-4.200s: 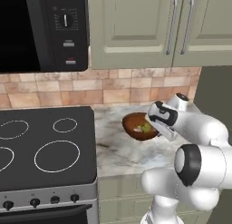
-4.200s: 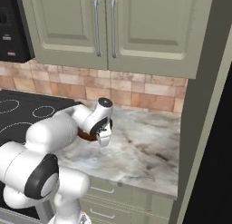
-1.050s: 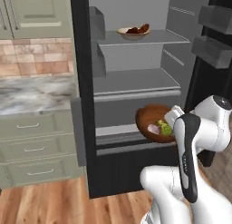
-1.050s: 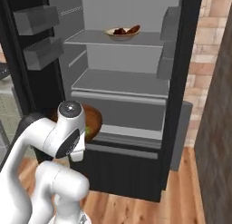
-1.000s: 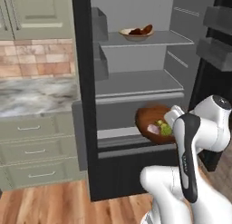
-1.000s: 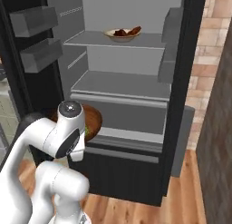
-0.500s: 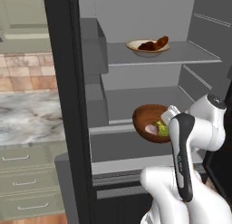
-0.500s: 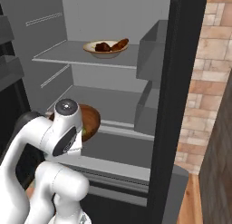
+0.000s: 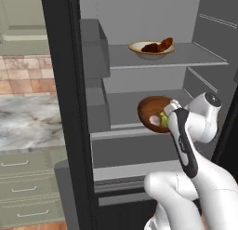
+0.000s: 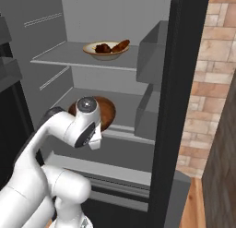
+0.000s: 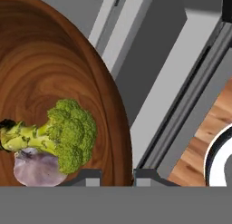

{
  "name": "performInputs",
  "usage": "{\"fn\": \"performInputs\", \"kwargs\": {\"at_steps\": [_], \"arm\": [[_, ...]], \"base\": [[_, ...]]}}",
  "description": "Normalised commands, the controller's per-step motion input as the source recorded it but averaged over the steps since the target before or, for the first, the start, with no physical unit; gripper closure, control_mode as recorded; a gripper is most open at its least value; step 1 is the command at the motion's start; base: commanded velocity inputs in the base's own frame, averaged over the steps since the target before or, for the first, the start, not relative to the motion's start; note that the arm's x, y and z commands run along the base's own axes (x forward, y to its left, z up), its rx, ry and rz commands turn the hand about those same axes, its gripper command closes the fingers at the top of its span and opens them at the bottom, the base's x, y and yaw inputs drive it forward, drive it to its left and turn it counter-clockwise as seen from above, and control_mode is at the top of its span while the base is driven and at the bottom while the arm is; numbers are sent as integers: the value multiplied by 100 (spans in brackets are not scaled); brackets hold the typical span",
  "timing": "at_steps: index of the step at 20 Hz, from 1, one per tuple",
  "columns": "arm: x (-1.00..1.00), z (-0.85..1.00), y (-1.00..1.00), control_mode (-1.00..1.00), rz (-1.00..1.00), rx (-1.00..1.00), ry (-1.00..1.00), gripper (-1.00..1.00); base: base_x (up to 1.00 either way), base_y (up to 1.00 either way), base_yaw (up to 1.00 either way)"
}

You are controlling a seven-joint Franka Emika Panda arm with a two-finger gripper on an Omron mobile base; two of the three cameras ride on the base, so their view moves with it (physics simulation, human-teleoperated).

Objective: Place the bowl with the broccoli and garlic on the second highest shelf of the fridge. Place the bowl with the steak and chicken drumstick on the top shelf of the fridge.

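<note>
The claw (image 11: 117,175), pinched on the wooden bowl's (image 9: 152,113) rim, carries broccoli (image 11: 68,137) and garlic (image 11: 36,166); next, slide it onto the second highest shelf (image 9: 124,105).

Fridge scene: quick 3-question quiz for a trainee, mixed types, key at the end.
1. True or false: the wooden bowl rests flat on a shelf.
2. Which shelf holds the pale bowl with the meat? A) the upper one in view B) the one below it C) a door bin
3. Fill in: in the hand view, beside the broccoli in the wooden bowl lies a pale ___.

Key
1. False. The claw is shut on its rim and holds it tilted in front of the lower shelf.
2. A. It sits on the upper shelf inside the fridge.
3. Garlic bulb.
</note>
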Motion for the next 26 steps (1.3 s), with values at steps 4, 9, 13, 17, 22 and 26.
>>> {"fn": "performInputs", "kwargs": {"at_steps": [4,9,13,17,22,26], "arm": [[100,28,-28,-100,1,0,0,100],[93,-10,-6,-100,1,0,4,100],[87,-37,0,-100,0,-5,2,100],[99,-2,-1,-100,0,-5,0,100],[55,-3,0,-100,-1,-1,0,-100],[-20,16,0,-100,-9,0,0,-100]], "base": [[0,0,0],[0,0,0],[0,0,0],[0,0,0],[0,0,0],[0,0,0]]}}
